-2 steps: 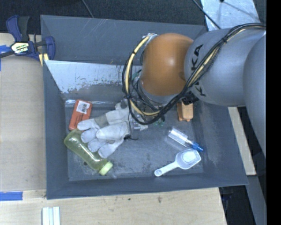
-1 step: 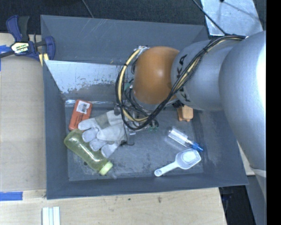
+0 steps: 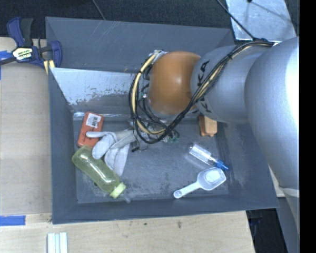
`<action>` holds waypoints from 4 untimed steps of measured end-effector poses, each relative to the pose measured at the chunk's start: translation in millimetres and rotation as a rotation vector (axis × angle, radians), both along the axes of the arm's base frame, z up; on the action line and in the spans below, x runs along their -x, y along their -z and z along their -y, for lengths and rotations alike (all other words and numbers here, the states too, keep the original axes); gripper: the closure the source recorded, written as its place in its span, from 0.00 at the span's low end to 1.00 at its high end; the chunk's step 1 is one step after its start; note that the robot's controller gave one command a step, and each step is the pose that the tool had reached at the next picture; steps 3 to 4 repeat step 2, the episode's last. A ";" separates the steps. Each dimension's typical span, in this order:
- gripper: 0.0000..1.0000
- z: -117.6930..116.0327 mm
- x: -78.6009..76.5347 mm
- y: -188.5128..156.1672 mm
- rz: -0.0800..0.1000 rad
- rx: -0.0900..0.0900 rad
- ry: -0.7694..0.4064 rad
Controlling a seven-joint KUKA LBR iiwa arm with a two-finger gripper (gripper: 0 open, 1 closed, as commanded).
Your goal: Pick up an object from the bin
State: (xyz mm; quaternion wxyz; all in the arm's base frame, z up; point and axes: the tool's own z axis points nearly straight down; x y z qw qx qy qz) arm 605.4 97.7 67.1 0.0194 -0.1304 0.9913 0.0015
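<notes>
Orange dome-shaped wrist cover (image 3: 168, 83) mostly hid the end effector (image 3: 145, 135), its state impossible to tell, just right of a crumpled white work glove beside a yellow-green plastic bottle (image 3: 97, 172).

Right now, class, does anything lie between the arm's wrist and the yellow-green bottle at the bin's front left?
Yes. A crumpled white work glove lies on the bin floor between the orange-covered wrist and the yellow-green bottle, and it seems to touch the bottle's side.
</notes>
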 end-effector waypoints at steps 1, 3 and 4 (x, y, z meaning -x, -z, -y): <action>1.00 2.0 3.4 -3.6 -0.017 0.005 -0.037; 1.00 -9.8 14.9 -159.3 -0.032 0.009 -0.110; 1.00 -9.8 14.9 -159.3 -0.032 0.009 -0.110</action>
